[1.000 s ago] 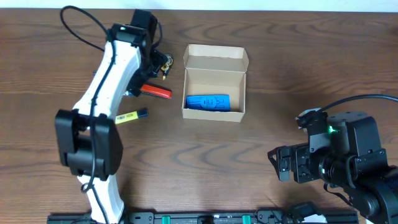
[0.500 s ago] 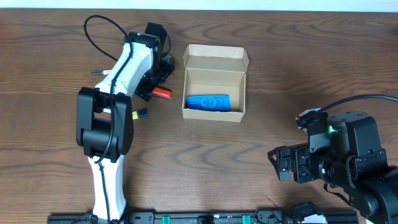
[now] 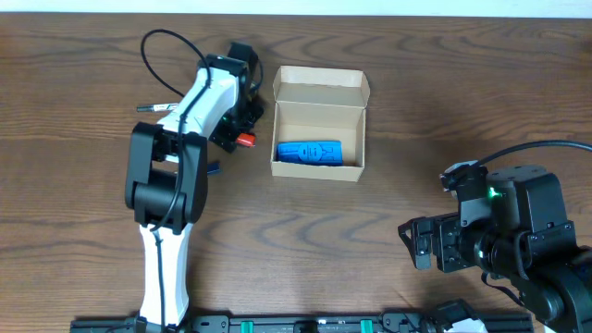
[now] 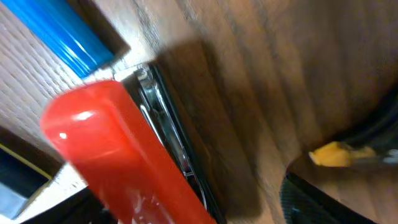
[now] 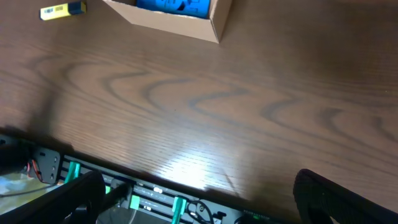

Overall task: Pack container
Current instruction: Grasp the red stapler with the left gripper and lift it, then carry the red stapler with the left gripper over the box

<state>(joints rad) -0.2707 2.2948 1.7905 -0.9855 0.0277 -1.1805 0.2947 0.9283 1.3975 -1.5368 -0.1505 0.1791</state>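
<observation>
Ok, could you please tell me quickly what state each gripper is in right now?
Left gripper: jaws around the red object; whether it is gripped cannot be told.
Right gripper: open, holding nothing.

My table (image 3: 435, 102) is dark wood with a wavy grain. The box (image 3: 314, 169) stands on it toward the far edge, its lid flap open. Just left of the box lies a red stapler (image 3: 245, 140). A little nearer me, a yellow-and-blue marker (image 5: 62, 10) lies flat.

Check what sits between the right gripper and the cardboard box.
Nothing: only bare table between the right gripper and the box, seen in the overhead view.
</observation>
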